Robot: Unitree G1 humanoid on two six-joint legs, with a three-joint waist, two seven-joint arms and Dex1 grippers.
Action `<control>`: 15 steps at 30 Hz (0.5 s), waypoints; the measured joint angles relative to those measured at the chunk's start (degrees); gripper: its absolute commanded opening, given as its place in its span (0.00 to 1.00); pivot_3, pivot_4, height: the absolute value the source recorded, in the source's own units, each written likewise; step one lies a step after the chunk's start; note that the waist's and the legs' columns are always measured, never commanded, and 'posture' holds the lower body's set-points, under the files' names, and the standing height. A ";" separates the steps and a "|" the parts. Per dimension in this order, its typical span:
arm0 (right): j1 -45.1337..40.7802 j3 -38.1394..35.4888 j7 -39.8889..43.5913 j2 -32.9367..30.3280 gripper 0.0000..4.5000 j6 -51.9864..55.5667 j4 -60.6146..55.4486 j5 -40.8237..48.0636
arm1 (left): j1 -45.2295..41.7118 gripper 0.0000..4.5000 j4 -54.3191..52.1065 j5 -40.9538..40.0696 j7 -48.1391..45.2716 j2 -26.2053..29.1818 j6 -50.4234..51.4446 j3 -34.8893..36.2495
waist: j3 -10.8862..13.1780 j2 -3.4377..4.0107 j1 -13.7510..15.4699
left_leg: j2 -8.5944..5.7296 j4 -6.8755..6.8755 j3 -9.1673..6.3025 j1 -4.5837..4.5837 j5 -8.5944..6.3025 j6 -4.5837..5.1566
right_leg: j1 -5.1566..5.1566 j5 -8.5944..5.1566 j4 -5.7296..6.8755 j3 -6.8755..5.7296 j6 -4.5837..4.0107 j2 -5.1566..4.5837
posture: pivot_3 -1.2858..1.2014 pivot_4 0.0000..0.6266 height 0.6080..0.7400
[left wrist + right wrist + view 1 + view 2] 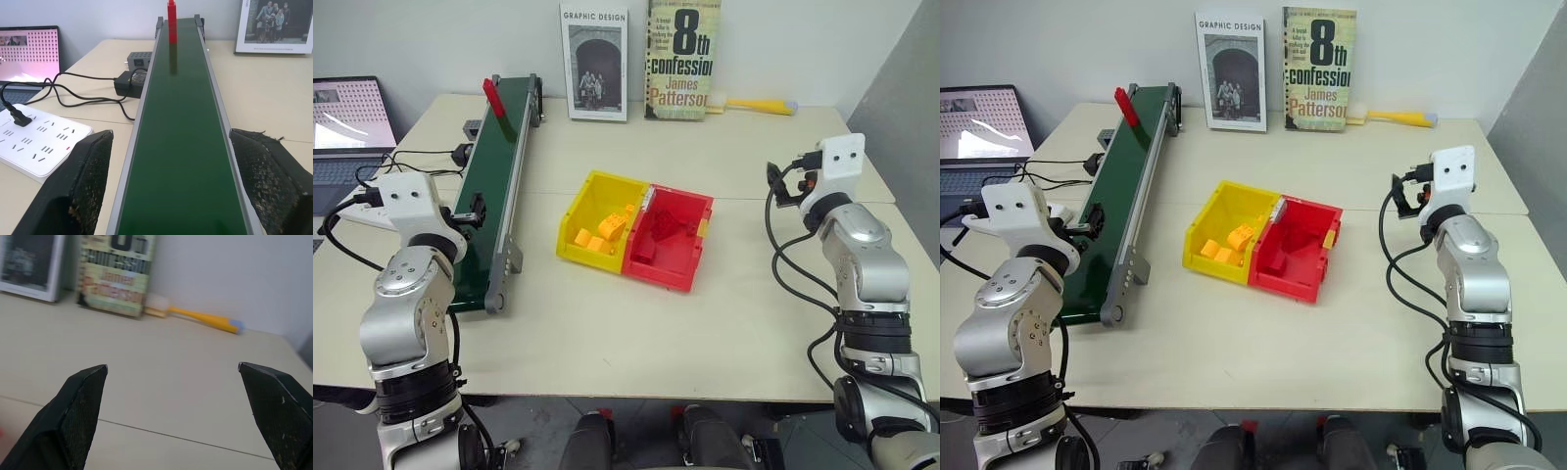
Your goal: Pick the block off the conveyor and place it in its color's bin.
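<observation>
**Red block waiting at the far end, nothing picked yet**

On the conveyor (494, 186), at its far end near the two books (641, 59), the block (495, 98) is standing upright and leaning slightly, untouched by either arm. Judging from how things lie, the task is only beginning: the pick, the carry and the drop are all left to do.

The left gripper (171, 188) is hovering over the near end of the conveyor, looking straight along the belt, its fingers (83, 186) spreading wide on either side of the belt with nothing between them. The block is sitting well apart from it, up the belt. The right gripper (181, 416) is hanging well to the right of the conveyor, beyond the bin (671, 240), its fingers also gaping wide and holding nothing.

The bin is sitting to the right of the conveyor, joined to a yellow tray (597, 220) on the side nearer the belt; both are already holding some pieces of their own colour.

The block is showing as a small, slim brick of bright red plastic, taller than wide as it stands, glossy and hard-edged against the dark green belt.
</observation>
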 measured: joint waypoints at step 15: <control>-6.97 4.99 30.59 -11.74 1.00 16.67 -13.19 24.47 | -2.41 0.88 4.32 -0.94 -0.33 -0.02 -2.56 0.26 | 0.00 -0.01 0.08 | 0.00 0.02 -0.14 -0.01 -0.01 0.02 | 0.09 0.00 -0.11 -0.12 0.00 -0.02 | 0.52 0.24 1.00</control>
